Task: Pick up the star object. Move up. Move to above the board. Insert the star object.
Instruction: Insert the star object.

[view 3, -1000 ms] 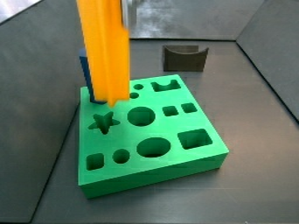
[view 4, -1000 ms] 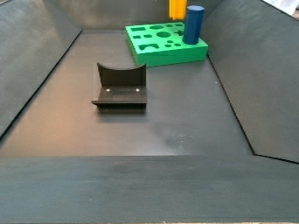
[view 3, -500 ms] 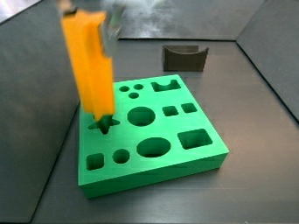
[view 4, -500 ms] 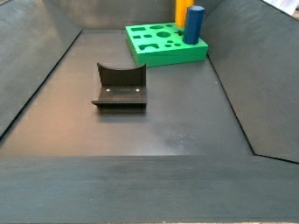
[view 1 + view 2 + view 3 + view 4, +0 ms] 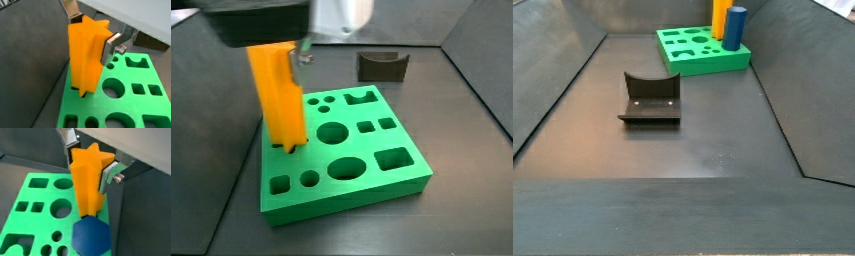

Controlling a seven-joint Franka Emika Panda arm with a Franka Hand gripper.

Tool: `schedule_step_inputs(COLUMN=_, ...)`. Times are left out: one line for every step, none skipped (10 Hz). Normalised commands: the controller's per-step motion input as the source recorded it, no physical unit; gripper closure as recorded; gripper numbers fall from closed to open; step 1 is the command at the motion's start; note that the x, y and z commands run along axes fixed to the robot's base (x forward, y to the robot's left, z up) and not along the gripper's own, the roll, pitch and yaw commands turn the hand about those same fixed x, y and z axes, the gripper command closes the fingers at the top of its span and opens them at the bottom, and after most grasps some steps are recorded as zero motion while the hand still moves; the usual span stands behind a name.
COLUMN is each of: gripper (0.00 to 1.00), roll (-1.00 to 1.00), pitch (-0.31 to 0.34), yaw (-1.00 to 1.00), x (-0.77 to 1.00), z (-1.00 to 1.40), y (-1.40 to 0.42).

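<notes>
My gripper is shut on the upper end of the star object, a tall orange peg with a star cross-section. It stands upright over the middle of the green board's left side. Its lower end sits in the mouth of the board's star-shaped hole. Both wrist views show the silver fingers pressed on opposite sides of the star object, above the board. In a side view the star object rises at the back of the board.
A shorter dark-blue peg stands in the board right beside the orange one. The dark fixture stands on the grey floor away from the board. Sloping grey walls enclose the floor.
The gripper has come down with the star object and shifted it a little, onto the star hole. The gripper body now shows in the side view.
</notes>
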Motion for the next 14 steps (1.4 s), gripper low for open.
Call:
schedule_step_inputs(gripper=1.00, roll=0.23, pitch=-0.010, yaw=0.53, x=0.03, z=-0.50, y=0.00)
schedule_step_inputs(gripper=1.00, roll=0.28, pitch=-0.020, yaw=0.57, x=0.00, z=-0.59, y=0.01)
schedule_step_inputs(gripper=1.00, roll=0.32, pitch=-0.007, yaw=0.66, x=-0.19, z=-0.55, y=0.14)
schedule_step_inputs(gripper=1.00, roll=0.19, pitch=-0.066, yaw=0.66, x=-0.16, z=-0.46, y=0.06)
schedule_step_inputs(gripper=1.00, roll=0.05, pitch=-0.089, yaw=0.22, x=-0.21, z=-0.34, y=0.00)
schedule_step_inputs(gripper=1.00, roll=0.01, pitch=-0.129, yaw=0.15, x=-0.14, z=-0.44, y=-0.08)
schedule_step_inputs(gripper=1.00, roll=0.00, pitch=-0.123, yaw=0.05, x=0.07, z=-0.51, y=-0.27)
schedule_step_inputs(gripper=1.00, roll=0.00, pitch=-0.114, yaw=0.03, x=0.21, z=-0.51, y=-0.27)
schedule_step_inputs(gripper=1.00, roll=0.05, pitch=-0.063, yaw=0.15, x=0.39, z=-0.60, y=-0.11)
schedule_step_inputs(gripper=1.00, roll=0.20, pitch=-0.016, yaw=0.26, x=0.38, z=-0.71, y=0.00)
schedule_step_inputs(gripper=1.00, roll=0.27, pitch=-0.017, yaw=0.33, x=0.22, z=-0.68, y=0.04)
schedule_step_inputs(gripper=1.00, roll=0.22, pitch=-0.013, yaw=0.37, x=0.25, z=-0.63, y=0.00)
schedule_step_inputs(gripper=1.00, roll=0.15, pitch=-0.023, yaw=0.37, x=0.29, z=-0.59, y=0.00)
schedule_step_inputs(gripper=1.00, roll=0.09, pitch=-0.123, yaw=0.26, x=0.07, z=-0.79, y=-0.02)
